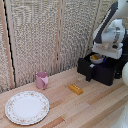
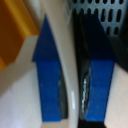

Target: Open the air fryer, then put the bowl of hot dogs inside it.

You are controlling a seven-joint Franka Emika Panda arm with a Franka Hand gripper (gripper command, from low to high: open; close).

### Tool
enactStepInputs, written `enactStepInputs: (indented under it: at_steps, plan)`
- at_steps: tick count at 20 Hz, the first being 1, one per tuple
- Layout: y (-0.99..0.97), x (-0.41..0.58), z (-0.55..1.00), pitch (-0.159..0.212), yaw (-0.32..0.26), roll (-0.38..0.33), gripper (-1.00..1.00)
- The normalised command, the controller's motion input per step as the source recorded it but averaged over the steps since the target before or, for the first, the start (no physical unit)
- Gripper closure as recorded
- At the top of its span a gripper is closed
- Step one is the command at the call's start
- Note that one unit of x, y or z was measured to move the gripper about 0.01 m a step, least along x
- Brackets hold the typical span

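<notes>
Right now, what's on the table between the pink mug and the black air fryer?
In the exterior view, one orange-yellow rectangular block lies on the wooden table between the pink mug and the boxy black air fryer. Otherwise that stretch is bare.

Pink mug [image 1: 42,80], floral plate [image 1: 27,107], orange block [image 1: 76,89].
</notes>
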Motion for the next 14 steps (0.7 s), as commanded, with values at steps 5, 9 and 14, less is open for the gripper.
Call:
enactStepInputs:
  at_steps: [5,9,14]
  plan:
    - [-0.06,0.01,-0.25,0.01,-0.116,-0.042,1.0]
    - [-0.01,0.026,-0.11,-0.032,-0.042,-0.084,-1.0]
    - [0.01,-0.03,0.19,-0.021,-0.044,-0.012,-1.0]
